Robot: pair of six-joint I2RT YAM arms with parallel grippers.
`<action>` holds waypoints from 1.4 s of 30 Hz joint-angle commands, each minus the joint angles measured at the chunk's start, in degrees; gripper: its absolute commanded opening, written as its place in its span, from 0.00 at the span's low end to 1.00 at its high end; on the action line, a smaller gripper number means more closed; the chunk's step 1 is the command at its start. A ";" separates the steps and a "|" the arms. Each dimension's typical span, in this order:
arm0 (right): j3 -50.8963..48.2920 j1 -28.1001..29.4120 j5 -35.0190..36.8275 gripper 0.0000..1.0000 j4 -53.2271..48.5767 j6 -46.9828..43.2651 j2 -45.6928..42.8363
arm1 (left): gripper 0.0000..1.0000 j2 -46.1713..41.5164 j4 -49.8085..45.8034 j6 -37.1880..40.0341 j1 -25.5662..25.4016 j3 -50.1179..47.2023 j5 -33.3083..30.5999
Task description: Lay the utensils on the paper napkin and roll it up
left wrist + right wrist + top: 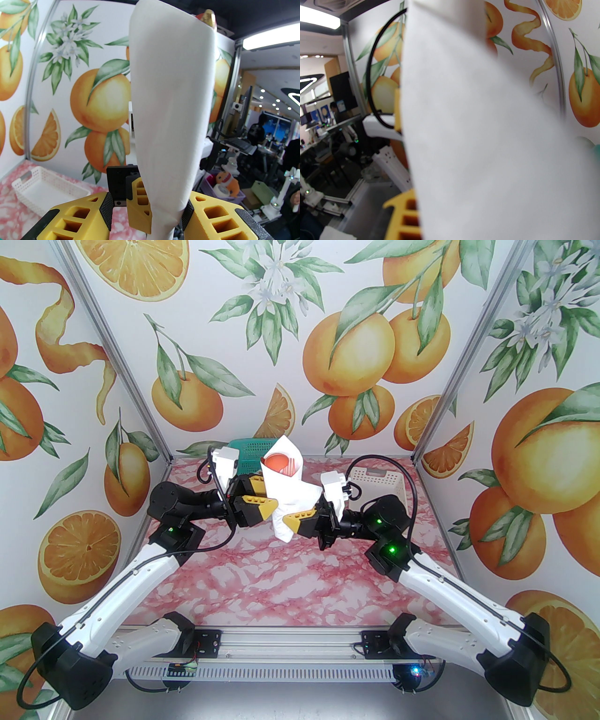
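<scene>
The paper napkin (293, 495) is rolled into a white cone and held upright above the table. An orange spoon bowl (276, 461) and fork tines (291, 467) poke out of its open top. My right gripper (294, 517) is shut on the roll's lower part. In the right wrist view the napkin (487, 140) covers most of the picture beside one yellow finger (403, 215). My left gripper (265, 495) comes in from the left and straddles the roll. In the left wrist view the napkin (171, 105) touches the right pad (187, 214), with a gap to the left pad (106, 211). A brown utensil tip (209, 16) shows at the top.
A green basket (248, 448) stands at the back behind the roll. A white basket (379, 479) sits at the back right, also seen from the left wrist (44, 189). The pink marble table (281, 577) lies below, with printed walls on three sides.
</scene>
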 commanded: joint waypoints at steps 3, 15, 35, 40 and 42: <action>2.03 0.56 -1.57 0.00 3.30 0.42 0.35 | 0.45 0.85 2.05 0.15 -0.52 -0.27 1.13; 2.74 0.98 -2.46 0.00 2.97 0.62 1.32 | 0.39 2.28 1.78 1.06 -2.08 0.34 2.63; 2.68 1.81 -2.46 0.10 -4.67 -2.53 0.42 | 0.06 1.89 -0.78 3.42 -2.98 0.92 1.78; -0.44 -1.43 0.22 0.39 -10.47 -3.14 -4.42 | 0.00 1.01 -3.24 5.43 -2.98 0.88 -0.04; -2.54 -4.40 0.57 0.51 -11.43 -1.59 -7.12 | 0.00 0.63 -4.60 6.29 -2.90 0.96 -0.74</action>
